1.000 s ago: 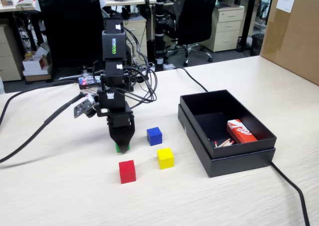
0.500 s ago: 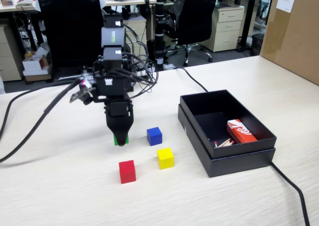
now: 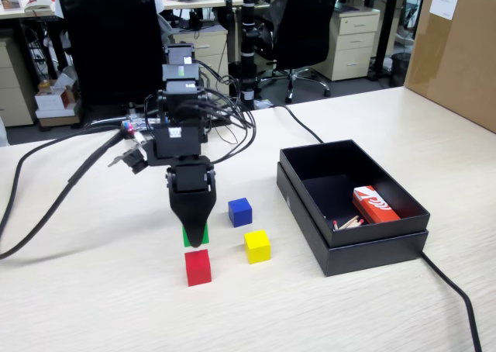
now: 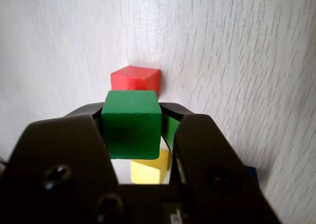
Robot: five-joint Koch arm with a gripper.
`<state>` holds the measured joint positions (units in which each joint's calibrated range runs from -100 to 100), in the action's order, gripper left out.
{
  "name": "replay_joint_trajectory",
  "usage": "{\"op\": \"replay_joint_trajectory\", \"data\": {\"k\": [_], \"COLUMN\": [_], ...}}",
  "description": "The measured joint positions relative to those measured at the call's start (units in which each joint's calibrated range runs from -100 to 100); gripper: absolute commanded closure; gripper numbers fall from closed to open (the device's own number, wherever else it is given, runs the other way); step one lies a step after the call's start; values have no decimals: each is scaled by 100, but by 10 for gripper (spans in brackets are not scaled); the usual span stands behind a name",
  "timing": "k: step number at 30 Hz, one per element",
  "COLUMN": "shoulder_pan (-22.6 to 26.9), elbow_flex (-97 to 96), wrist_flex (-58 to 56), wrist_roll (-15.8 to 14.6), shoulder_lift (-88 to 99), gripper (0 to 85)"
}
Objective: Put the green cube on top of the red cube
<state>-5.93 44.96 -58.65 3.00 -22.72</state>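
The small matte bright-green cube [image 4: 132, 128] is pinched between the 2 jaws of the black gripper [image 3: 194, 236], held clear of the table just above and behind the small matte red cube [image 3: 198, 267]. It is judged light, rigid and not fragile. The smooth flat faces may slip, so a hold across 2 opposite sides, as now, is judged best.

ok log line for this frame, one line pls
phase: carry | gripper: shut on green cube, lifted off table | red cube: on table, uncovered, just ahead | stack: not yet done
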Motion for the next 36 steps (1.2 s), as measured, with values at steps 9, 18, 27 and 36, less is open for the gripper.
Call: {"op": "replay_joint_trajectory", "data": {"k": [9,18,27,36], "shoulder_pan": [-29,-29,-24,-24], "elbow_flex": [219,237,237,219], "wrist_flex": [116,279,294,294], "wrist_roll": [-24,-39,-39,-34], "shoulder_lift": [-285,-427,-427,-427], "gripper": [846,617,504,390]}}
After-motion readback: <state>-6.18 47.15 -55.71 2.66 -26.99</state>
